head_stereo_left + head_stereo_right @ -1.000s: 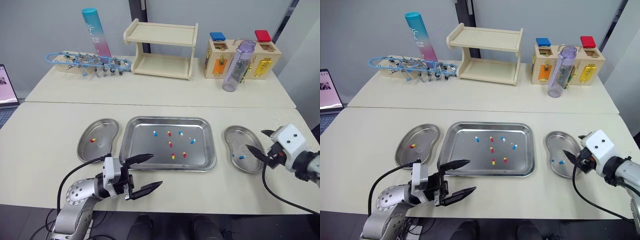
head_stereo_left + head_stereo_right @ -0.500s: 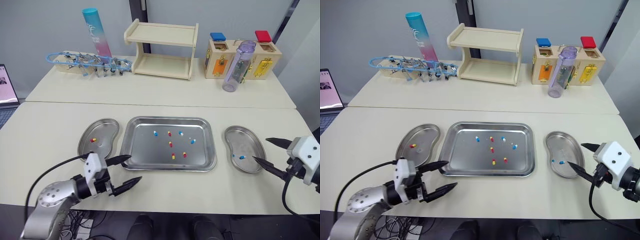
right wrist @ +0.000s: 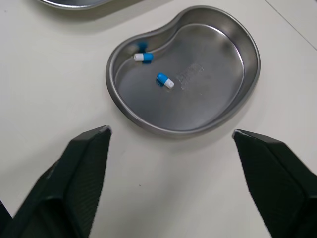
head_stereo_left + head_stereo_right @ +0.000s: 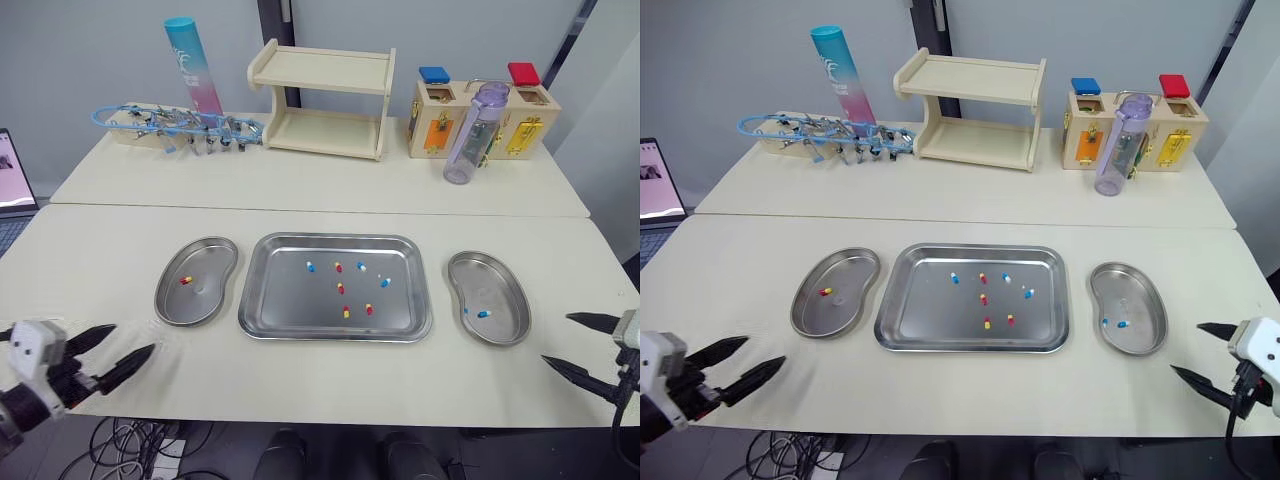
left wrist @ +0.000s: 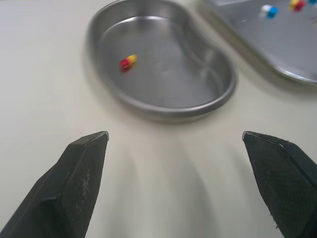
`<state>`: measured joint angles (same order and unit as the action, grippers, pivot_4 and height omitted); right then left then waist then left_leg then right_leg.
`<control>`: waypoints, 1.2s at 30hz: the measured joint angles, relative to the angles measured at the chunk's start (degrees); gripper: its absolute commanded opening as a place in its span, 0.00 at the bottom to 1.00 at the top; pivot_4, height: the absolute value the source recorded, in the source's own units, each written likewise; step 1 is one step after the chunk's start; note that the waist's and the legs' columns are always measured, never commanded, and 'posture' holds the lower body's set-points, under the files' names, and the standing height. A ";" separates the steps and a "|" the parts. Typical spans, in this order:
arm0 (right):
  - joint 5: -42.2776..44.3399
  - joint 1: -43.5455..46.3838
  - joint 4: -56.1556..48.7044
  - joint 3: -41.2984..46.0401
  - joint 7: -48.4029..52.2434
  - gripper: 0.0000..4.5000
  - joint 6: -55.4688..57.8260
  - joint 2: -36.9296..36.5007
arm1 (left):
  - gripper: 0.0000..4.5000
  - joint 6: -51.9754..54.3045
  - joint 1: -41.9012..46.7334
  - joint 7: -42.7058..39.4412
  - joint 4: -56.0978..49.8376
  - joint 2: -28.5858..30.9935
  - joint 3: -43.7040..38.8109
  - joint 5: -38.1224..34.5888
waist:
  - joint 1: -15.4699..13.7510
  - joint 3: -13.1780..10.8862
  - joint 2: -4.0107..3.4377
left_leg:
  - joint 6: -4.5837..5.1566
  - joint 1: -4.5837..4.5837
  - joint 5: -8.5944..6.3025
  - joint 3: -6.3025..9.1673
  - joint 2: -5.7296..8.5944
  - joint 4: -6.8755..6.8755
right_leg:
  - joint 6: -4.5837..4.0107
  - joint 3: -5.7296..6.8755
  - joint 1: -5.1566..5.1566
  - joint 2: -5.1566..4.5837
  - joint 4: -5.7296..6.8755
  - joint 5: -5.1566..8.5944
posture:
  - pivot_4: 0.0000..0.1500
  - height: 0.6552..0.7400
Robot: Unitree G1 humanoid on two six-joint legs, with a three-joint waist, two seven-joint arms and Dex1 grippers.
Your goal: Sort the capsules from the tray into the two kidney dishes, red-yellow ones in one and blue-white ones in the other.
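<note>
Both tools wide open, empty. Left tool lower left, right tool lower right, at desk front edge. Capsules mid-tray, frame centre, up and inward from either tool; neither clearly nearer. Red-yellow dish left of tray, blue-white dish right.

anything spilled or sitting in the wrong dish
Nothing stands out. The left dish holds one red-yellow capsule, the right dish holds two blue-white capsules, and the rest lie in the tray, which sits flat between the dishes.
</note>
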<state>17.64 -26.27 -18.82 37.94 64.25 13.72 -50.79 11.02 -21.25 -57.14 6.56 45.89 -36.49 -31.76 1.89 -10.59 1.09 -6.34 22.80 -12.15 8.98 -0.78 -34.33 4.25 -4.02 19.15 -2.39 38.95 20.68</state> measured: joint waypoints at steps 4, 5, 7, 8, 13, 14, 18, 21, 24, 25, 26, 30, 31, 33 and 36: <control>-1.00 -0.60 5.92 0.07 2.92 1.00 -3.63 -1.67 | 1.00 -2.19 -0.80 -0.84 10.42 2.02 -3.35 2.38 | 0.07 -0.01 0.01 | 0.00 0.00 -0.01 -0.02 0.00 0.08 | -0.01 -0.01 0.01 -0.01 -0.05 0.01 | 1.00 1.00; -1.13 -0.56 6.59 0.00 3.20 1.00 -4.38 -1.68 | 1.00 -2.97 -1.20 -1.18 11.46 1.98 -3.36 2.80 | 0.06 -0.01 0.01 | 0.00 0.00 0.00 -0.02 0.00 0.08 | -0.01 0.00 0.01 -0.01 -0.05 0.01 | 1.00 1.00; -1.16 -0.14 7.23 -0.20 3.22 1.00 -5.16 -1.70 | 1.00 -3.97 -2.05 -1.79 12.29 1.78 -3.36 3.23 | 0.05 0.01 0.05 | -0.01 0.00 0.00 -0.02 -0.02 0.08 | -0.01 0.00 0.00 -0.01 -0.05 0.01 | 1.00 1.00; -1.16 0.09 7.52 -0.40 3.21 1.00 -5.50 -1.72 | 1.00 -4.35 -2.24 -2.11 12.32 1.65 -3.36 3.39 | 0.04 0.03 0.07 | -0.01 -0.01 0.00 -0.02 -0.02 0.08 | -0.01 0.00 0.00 -0.01 -0.04 0.01 | 1.00 1.00; -1.23 0.99 8.18 -1.15 3.14 1.00 -6.29 -2.03 | 1.00 -5.36 -3.19 -2.22 12.37 1.30 -3.39 3.75 | 0.02 0.05 0.11 | -0.01 0.00 0.00 -0.02 -0.02 0.08 | -0.01 -0.01 -0.01 -0.01 -0.05 0.01 | 1.00 1.00; -1.24 1.33 8.53 -1.18 3.12 1.00 -6.69 -2.19 | 1.00 -5.36 -3.44 -2.23 12.28 1.13 -3.40 3.75 | 0.02 0.05 0.11 | -0.01 -0.01 0.00 -0.02 -0.02 0.08 | -0.01 0.00 -0.01 -0.01 -0.05 0.01 | 1.00 1.00; -1.28 2.07 9.65 -1.56 3.18 1.00 -7.11 -2.85 | 1.00 -5.47 -6.28 -2.80 9.38 -0.88 -3.48 3.66 | 0.08 0.06 0.12 | -0.02 0.00 -0.01 -0.03 -0.02 0.09 | -0.01 -0.02 0.00 -0.01 -0.05 0.01 | 1.00 1.00; -1.29 2.29 10.38 -2.12 3.21 1.00 -7.19 -3.06 | 1.00 -7.76 -8.94 -4.23 2.47 -4.01 -2.81 3.66 | -0.04 0.07 0.14 | -0.02 0.00 0.00 -0.04 -0.02 0.08 | -0.01 -0.02 -0.01 -0.02 -0.05 0.01 | 1.00 1.00; -1.34 2.50 10.78 -2.60 3.21 1.00 -7.26 -3.23 | 1.00 -7.64 -10.66 -4.69 -7.64 -7.28 0.01 2.56 | -0.15 0.08 0.17 | -0.02 0.01 0.00 -0.08 -0.01 0.06 | 0.00 -0.04 -0.04 -0.05 -0.06 0.01 | 1.00 1.00; -1.37 2.51 10.82 -2.81 3.21 1.00 -7.28 -3.24 | 1.00 -7.29 -10.79 -4.51 -11.01 -8.43 1.31 2.11 | -0.24 0.10 0.19 | -0.02 0.02 -0.01 -0.09 0.00 0.05 | 0.00 -0.04 -0.05 -0.06 -0.07 0.00 | 1.00 1.00; -1.40 2.57 10.82 -3.11 3.20 1.00 -7.31 -3.26 | 1.00 -6.82 -10.69 -4.09 -14.45 -9.54 2.93 1.43 | -0.29 0.10 0.20 | -0.02 0.02 -0.01 -0.08 0.00 0.05 | 0.00 -0.03 -0.05 -0.06 -0.08 0.00 | 1.00 1.00; -1.92 2.36 10.85 -3.28 3.18 1.00 -7.49 -3.25 | 1.00 -4.95 -8.61 -1.11 -24.04 -12.27 9.23 1.04 | -0.24 0.11 0.19 | -0.02 0.01 0.00 -0.09 0.00 0.03 | 0.01 -0.04 -0.05 -0.05 -0.07 -0.01 | 1.00 1.00; -1.98 2.27 10.85 -3.28 3.18 1.00 -7.61 -3.26 | 1.00 -4.23 -7.12 0.69 -26.48 -13.30 11.42 1.35 | -0.23 0.12 0.18 | -0.02 0.01 0.00 -0.10 0.00 0.02 | 0.02 -0.04 -0.06 -0.05 -0.07 -0.01 | 1.00 1.00; -2.40 2.22 10.85 -3.28 3.16 1.00 -7.77 -3.25 | 1.00 -2.49 -4.45 4.39 -29.76 -15.03 14.76 1.61 | -0.23 0.12 0.19 | -0.02 0.00 0.00 -0.08 0.00 0.01 | 0.02 -0.03 -0.07 -0.03 -0.06 -0.01 | 1.00 1.00; -2.42 2.02 10.41 -3.27 3.10 1.00 -7.78 -3.23 | 1.00 -0.89 -2.10 8.40 -32.94 -16.22 18.24 2.39 | -0.14 0.13 0.18 | -0.01 0.01 0.00 -0.09 0.01 -0.01 | 0.02 -0.05 -0.07 -0.03 -0.06 -0.01 | 1.00 1.00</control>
<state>15.21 -24.24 -8.41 34.66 67.35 5.95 -54.02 10.13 -23.35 -48.74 -26.37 29.66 -18.26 -29.38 1.75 -10.46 1.27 -6.35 22.80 -12.15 8.89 -0.78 -34.34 4.27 -4.08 19.08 -2.43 38.89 20.66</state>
